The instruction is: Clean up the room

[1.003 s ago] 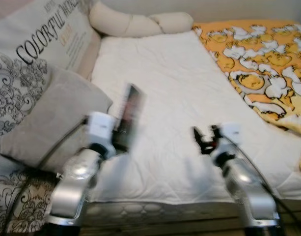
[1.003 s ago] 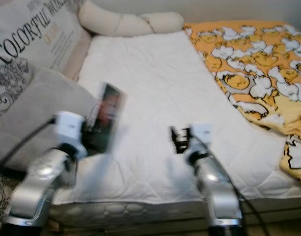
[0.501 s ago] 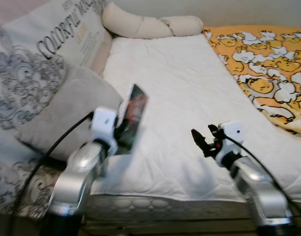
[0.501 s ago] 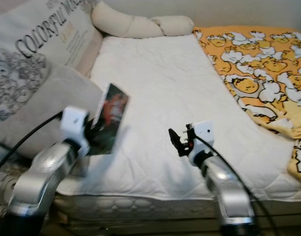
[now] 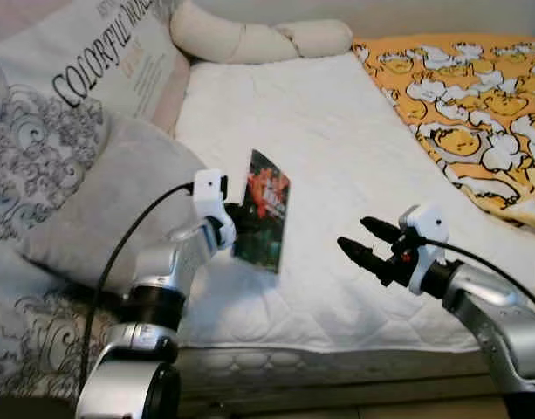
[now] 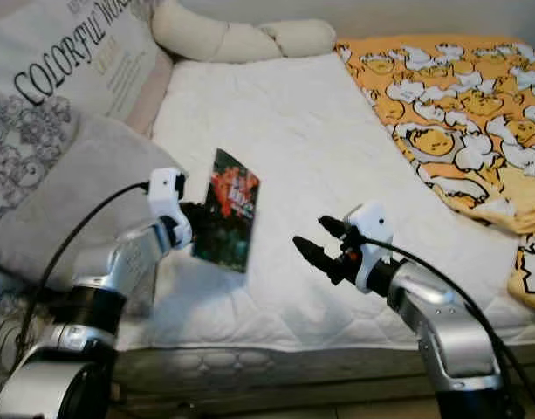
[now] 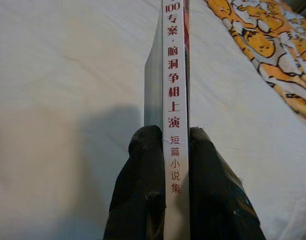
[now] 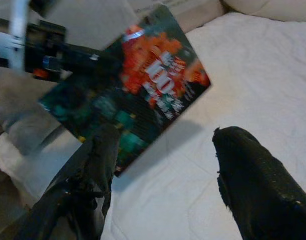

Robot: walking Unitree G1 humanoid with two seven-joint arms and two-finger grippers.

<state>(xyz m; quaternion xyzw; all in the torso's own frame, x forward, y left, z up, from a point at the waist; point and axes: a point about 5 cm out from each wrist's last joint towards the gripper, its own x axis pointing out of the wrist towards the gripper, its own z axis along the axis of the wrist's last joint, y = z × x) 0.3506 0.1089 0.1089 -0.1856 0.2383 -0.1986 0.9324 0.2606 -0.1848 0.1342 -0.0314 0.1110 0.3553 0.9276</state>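
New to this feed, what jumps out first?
The left gripper holds a dark book with a red-orange cover upright above the white mattress, fingers clamped on its spine. The right gripper hovers open just beside it, pointing at the book. A bright orange cartoon-print blanket lies on the bed's right side.

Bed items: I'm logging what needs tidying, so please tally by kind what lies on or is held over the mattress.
Books: 1, the book clamped in the left tool
Pillows: 3, the lettered pillow, the grey pillow and the cream bolster
Blankets: 1, the orange blanket
Total: 5
The right tool is open, holding nothing.
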